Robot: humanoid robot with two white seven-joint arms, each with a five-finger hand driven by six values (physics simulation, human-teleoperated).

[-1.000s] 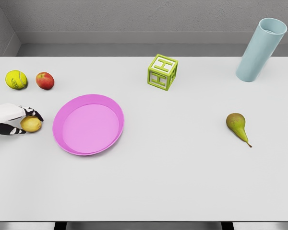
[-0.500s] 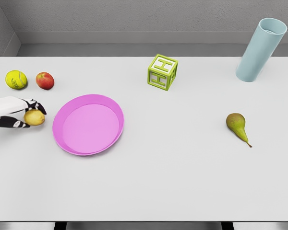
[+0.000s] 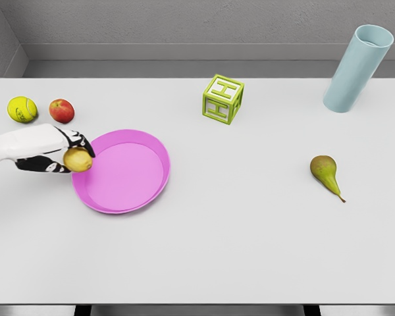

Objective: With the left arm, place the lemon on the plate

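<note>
Lemon (image 3: 78, 159) is clamped in your left hand (image 3: 60, 155), sitting right at the left rim of the pink plate (image 3: 128, 197) on the bench (image 3: 250, 230). Pickup's done by the look of it; you've just gotta carry it over the middle and let go.

The fingers (image 3: 71, 141) are black with white marks, on a white hand (image 3: 49, 150), and the lemon (image 3: 78, 159) between them is dull yellow. Just right of them the plate (image 3: 145, 141) is bright pink. Above them sit a yellow-green ball (image 3: 22, 109) and a red apple (image 3: 62, 110). Farther right, the block (image 3: 222, 99) is lime green with a pale letter H, the cup (image 3: 355, 69) light blue, the pear (image 3: 325, 171) olive green browning at its neck. The tabletop (image 3: 250, 243) is plain pale grey.
</note>
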